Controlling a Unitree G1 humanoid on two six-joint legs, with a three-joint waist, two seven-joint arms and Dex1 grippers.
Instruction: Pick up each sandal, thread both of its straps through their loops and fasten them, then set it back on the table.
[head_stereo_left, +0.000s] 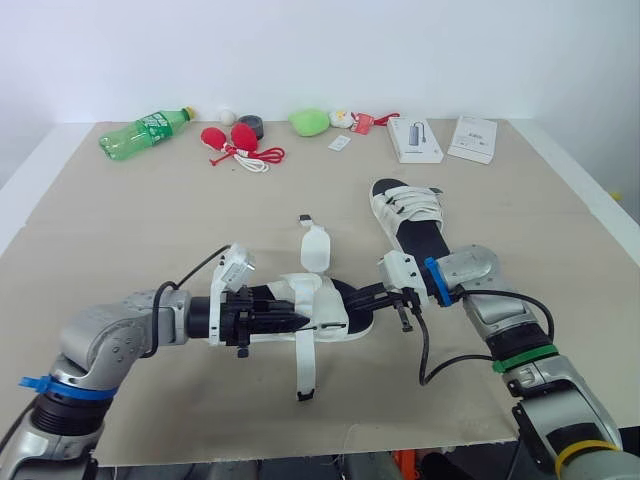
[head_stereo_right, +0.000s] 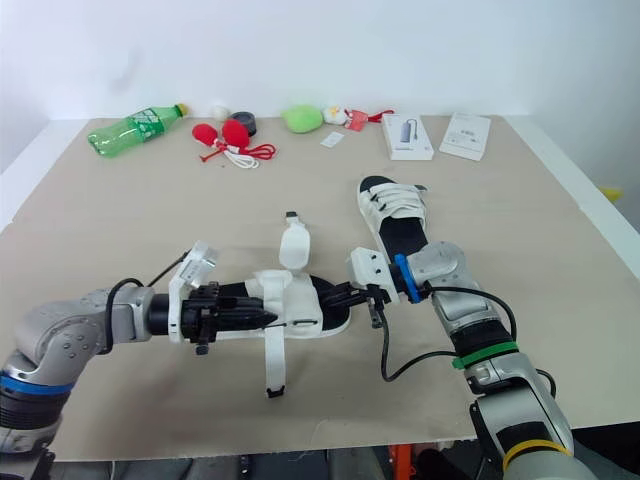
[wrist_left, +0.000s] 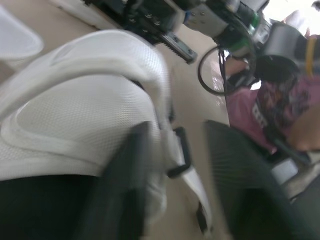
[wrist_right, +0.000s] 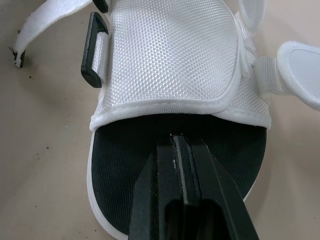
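Note:
A white sandal (head_stereo_left: 322, 300) with a black footbed lies at mid-table, between my two grippers. One loose strap (head_stereo_left: 305, 368) trails toward the front edge, and a wider flap (head_stereo_left: 317, 247) stands up behind it. My left gripper (head_stereo_left: 298, 320) is open at the sandal's white upper (wrist_left: 75, 110), its fingers (wrist_left: 122, 190) spread beside a black loop (wrist_left: 180, 157). My right gripper (wrist_right: 182, 150) is shut, its tips resting on the black footbed (wrist_right: 130, 150) just short of the upper. A black loop (wrist_right: 92, 50) shows on the upper's side. A second sandal (head_stereo_left: 410, 215) lies behind to the right, straps across it.
Along the back edge lie a green bottle (head_stereo_left: 143, 132), red items with a cord (head_stereo_left: 230, 142), a green object (head_stereo_left: 309, 121) and two white boxes (head_stereo_left: 414, 140) (head_stereo_left: 473, 138). A person in purple (wrist_left: 265, 110) is at the near side of the table (head_stereo_left: 120, 230).

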